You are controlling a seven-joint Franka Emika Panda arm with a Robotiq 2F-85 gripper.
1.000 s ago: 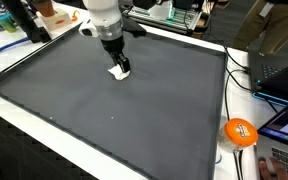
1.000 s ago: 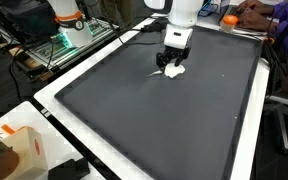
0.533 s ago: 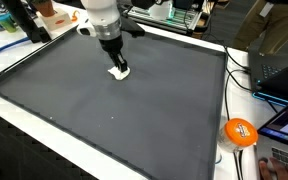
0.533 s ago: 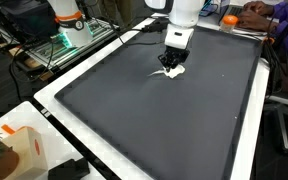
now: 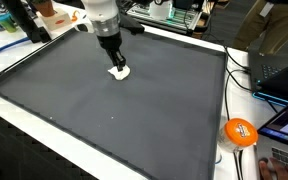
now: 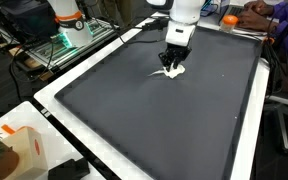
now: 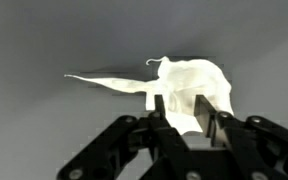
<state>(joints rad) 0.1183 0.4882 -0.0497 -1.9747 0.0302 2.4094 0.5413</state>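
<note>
Nearest, along the bottom edge of the wrist view: black gripper (image 7: 189,112), partly open and opening, fingertips apart over the white crumpled tissue (image 7: 199,80). Just beyond the fingers, at centre frame: bulk of the tissue bunched into a lump, one thin twisted tail stretching toward the left edge, all of it resting on a dark grey mat (image 7: 44,40) that fills the rest of the frame. In an exterior view, closest at lower right: a clear jar with an orange lid off the mat, well apart from the tissue. Farther in, across the middle: wide mat (image 5: 134,120), bare apart from a few pale specks. Toward the upper middle: gripper (image 5: 116,66) pointing straight down from the white arm, tips on the tissue (image 5: 120,73), which shows as a small white patch touching the mat. At far right: an open laptop (image 5: 284,72). In an exterior view, nearest at lower left: a cardboard box (image 6: 19,150) outside the white table border (image 6: 46,97). Past it: mat (image 6: 154,120), then gripper (image 6: 172,65) upright over the tissue (image 6: 173,71) in the upper middle of the frame, thin tail pointing left. Farthest, along the top edge: a second robot (image 6: 69,18) at left and a seated person (image 6: 259,15) at right
</note>
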